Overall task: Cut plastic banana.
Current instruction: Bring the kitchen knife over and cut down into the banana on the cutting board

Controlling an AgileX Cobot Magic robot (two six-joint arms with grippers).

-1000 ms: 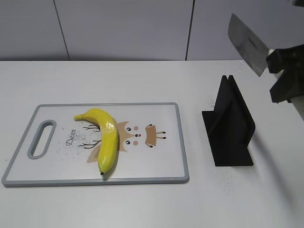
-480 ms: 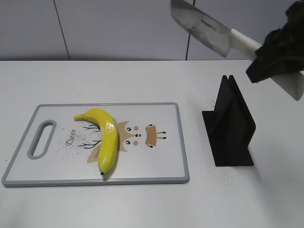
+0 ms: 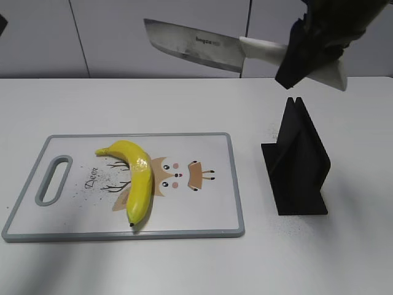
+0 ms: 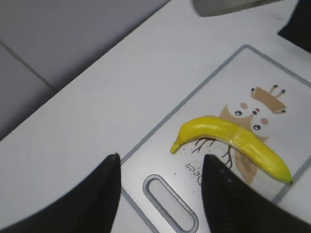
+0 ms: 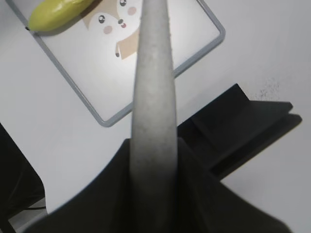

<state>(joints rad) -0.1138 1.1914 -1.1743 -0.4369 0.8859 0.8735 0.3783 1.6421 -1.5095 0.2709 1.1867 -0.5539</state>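
The yellow plastic banana (image 3: 136, 175) lies on the white cutting board (image 3: 202, 209), left of its middle; it also shows in the left wrist view (image 4: 233, 144) and partly in the right wrist view (image 5: 56, 12). My right gripper (image 3: 307, 52) is shut on the white handle of a cleaver (image 3: 193, 45), held high above the table with the blade pointing left; in the right wrist view the knife (image 5: 153, 97) runs up between the jaws (image 5: 153, 155). My left gripper (image 4: 160, 162) is open and empty, high above the board's handle slot (image 4: 170, 206).
A black knife stand (image 3: 298, 163) sits on the white table right of the board, also in the right wrist view (image 5: 238, 121). The board (image 4: 252, 63) has a grey rim and a cartoon print. A grey wall stands behind the table.
My right gripper has swung the cleaver from the far right toward the left, and the blade now lies nearly level above the board's far right side. The banana has not moved.
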